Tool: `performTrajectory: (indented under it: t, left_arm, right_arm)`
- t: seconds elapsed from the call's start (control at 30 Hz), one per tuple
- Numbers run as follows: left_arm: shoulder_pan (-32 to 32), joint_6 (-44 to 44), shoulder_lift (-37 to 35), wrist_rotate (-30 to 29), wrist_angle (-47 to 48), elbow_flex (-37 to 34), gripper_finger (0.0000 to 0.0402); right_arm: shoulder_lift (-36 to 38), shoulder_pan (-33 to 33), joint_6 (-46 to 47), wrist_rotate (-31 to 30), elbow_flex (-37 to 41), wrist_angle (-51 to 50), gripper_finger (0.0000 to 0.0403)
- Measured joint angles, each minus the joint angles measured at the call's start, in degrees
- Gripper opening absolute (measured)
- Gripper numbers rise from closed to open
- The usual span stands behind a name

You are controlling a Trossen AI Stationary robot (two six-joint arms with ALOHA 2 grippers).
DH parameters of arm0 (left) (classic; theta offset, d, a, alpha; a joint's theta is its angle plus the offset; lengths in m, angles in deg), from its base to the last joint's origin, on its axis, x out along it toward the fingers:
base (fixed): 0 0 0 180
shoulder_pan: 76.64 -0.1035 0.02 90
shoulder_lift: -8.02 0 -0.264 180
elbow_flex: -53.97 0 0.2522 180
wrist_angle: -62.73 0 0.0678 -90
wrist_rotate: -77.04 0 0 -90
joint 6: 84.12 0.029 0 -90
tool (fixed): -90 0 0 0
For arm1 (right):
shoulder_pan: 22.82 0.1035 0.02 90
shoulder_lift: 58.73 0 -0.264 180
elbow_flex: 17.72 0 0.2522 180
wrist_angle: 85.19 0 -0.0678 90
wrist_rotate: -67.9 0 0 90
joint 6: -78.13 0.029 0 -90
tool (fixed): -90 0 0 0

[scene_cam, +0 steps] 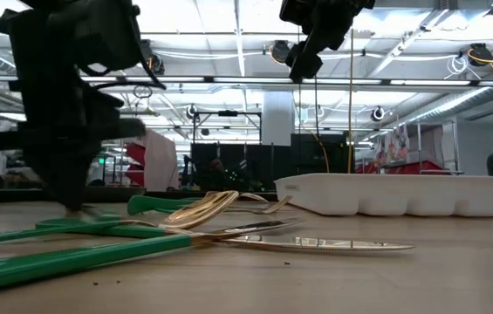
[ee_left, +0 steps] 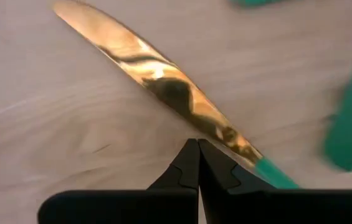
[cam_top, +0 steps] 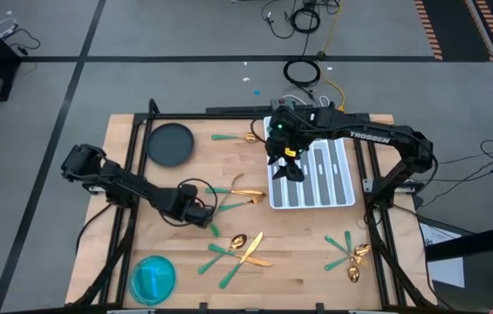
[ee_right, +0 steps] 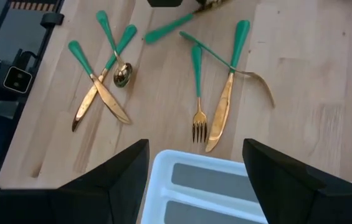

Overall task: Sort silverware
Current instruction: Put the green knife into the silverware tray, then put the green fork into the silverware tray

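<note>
Silverware with gold heads and teal handles lies in loose clusters on the wooden table [cam_top: 185, 253]. A gold knife [ee_left: 157, 74] has its teal handle [cam_top: 214, 228] sticking out beside my left gripper [cam_top: 202, 215]. That gripper is shut and points down, its tips [ee_left: 197, 149] at the spot where the blade meets the handle. My right gripper [cam_top: 287, 167] hangs open, with nothing between its fingers, above the left end of the white divided tray [cam_top: 316, 179]. A fork and a knife [ee_right: 210, 99] lie on the wood just beyond the tray. My left gripper comes from above with shut fingers right at the knife's edge where blade meets handle [ee_left: 241, 146]. I cannot tell whether they touch it.
A black plate [cam_top: 169, 144] sits at the far left and a blue bowl [cam_top: 153, 277] at the near left corner. More silverware lies at the near middle [cam_top: 239, 247], the near right [cam_top: 351, 253] and the far middle [cam_top: 233, 137].
</note>
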State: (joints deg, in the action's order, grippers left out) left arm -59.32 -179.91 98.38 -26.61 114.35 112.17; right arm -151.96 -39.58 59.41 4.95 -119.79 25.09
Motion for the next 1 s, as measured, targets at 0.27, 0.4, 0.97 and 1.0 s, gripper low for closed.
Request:
performTrajectory:
  t: [0.27,0.4,0.97,1.0]
  left_arm:
    - [-0.1,6.7,-7.2,-13.3,1.5,8.2,0.0010]
    - [0.4,16.1,-14.3,-21.7,2.9,12.5,0.0014]
    - [7.2,37.0,-43.5,-40.2,9.8,16.9,0.0017]
    - [7.2,37.9,-43.8,-40.3,9.8,16.9,0.0017]
  right_arm:
    - [-2.9,1.7,-3.1,-2.3,0.0,2.1,0.0254]
    - [-4.9,4.6,-10.5,-7.6,0.0,6.8,0.0260]
    - [-24.6,13.2,-16.5,-9.6,-7.0,21.2,0.0277]
    - [-25.7,13.2,-16.5,-9.6,-8.3,21.2,0.0276]
